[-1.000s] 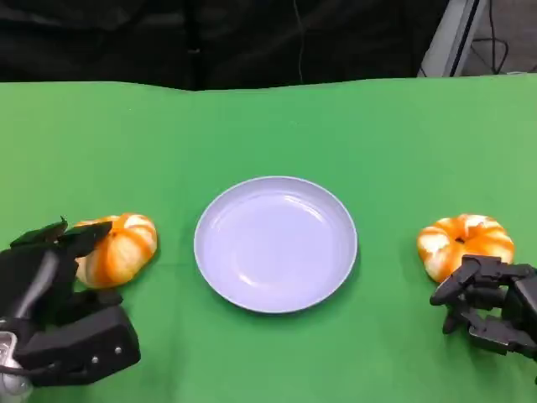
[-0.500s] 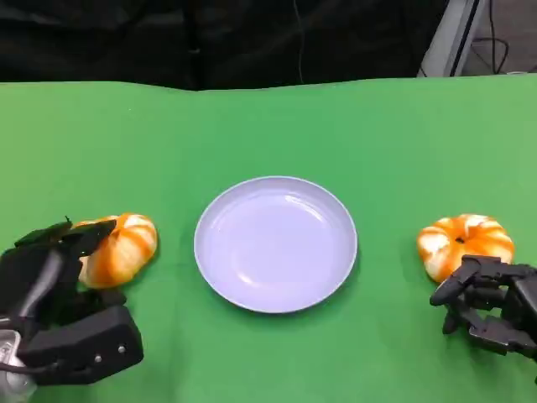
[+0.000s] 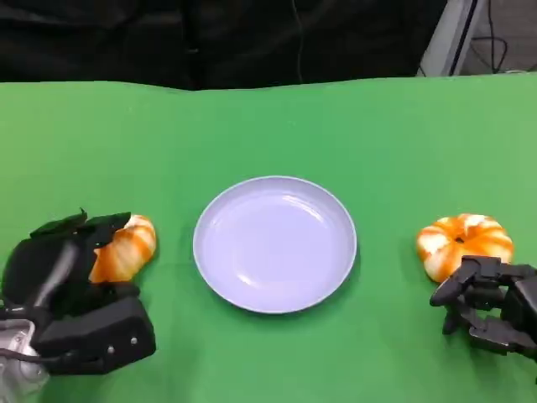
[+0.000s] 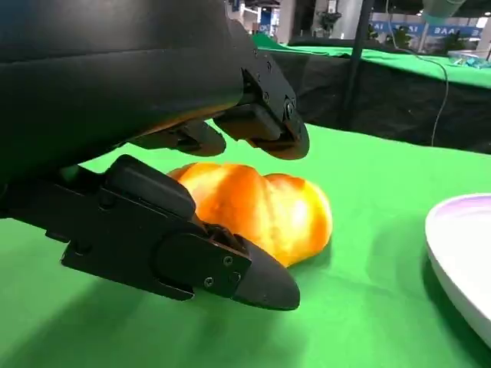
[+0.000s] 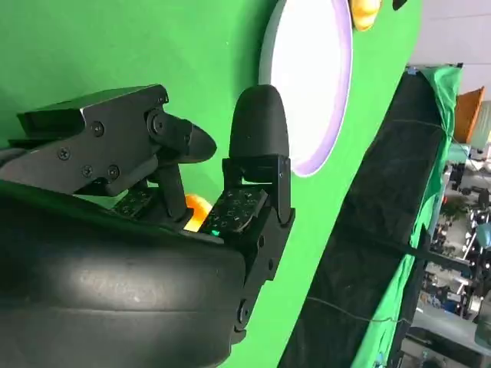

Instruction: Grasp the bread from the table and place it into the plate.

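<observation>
Left robot hand (image 3: 71, 290) is spread open around the bread (image 3: 124, 249) near the table's (image 3: 268, 126) left edge (not gripped yet). Right robot hand (image 3: 491, 306) is curled, holding nothing. If squeezed off-centre, bread could be dropped short of the plate (image 3: 275, 243).

Bright, even overhead light covers the green counter (image 3: 277, 126), with a dark backdrop behind it. The lilac plate (image 3: 275, 243) shows soft white glare and casts a thin shadow at its near rim. In the left wrist view, the near black left hand (image 4: 153, 153) looks slightly soft; the distant background is blurred.
</observation>
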Robot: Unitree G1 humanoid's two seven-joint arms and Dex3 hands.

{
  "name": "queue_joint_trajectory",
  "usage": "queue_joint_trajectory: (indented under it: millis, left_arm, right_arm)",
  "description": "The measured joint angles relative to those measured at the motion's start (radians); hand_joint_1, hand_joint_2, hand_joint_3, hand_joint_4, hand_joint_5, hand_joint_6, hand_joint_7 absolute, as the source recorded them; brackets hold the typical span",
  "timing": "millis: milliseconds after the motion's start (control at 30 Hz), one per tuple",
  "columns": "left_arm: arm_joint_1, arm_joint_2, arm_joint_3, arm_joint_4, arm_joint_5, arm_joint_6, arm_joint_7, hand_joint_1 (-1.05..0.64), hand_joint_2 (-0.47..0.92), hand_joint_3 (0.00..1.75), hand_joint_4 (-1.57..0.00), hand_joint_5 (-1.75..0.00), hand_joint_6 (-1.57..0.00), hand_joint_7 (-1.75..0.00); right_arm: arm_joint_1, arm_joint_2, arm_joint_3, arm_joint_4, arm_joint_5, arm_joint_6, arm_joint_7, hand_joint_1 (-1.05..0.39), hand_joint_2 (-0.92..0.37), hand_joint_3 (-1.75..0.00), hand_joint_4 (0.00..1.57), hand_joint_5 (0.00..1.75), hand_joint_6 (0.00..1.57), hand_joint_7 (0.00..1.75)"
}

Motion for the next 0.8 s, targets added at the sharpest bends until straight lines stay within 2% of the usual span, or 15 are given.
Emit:
queue_joint_trajectory:
  millis: [800]
  left_arm:
    - [-0.033,-0.017,-0.012,0.009,0.000,0.007,0.000,-0.77,0.87,0.00,-0.39,0.00,-0.51,0.00]
  right_arm:
    - [0.000,0.000,0.000,0.000,0.000,0.000,0.003,0.09,-0.79,-0.70,0.89,1.40,0.93,1.00]
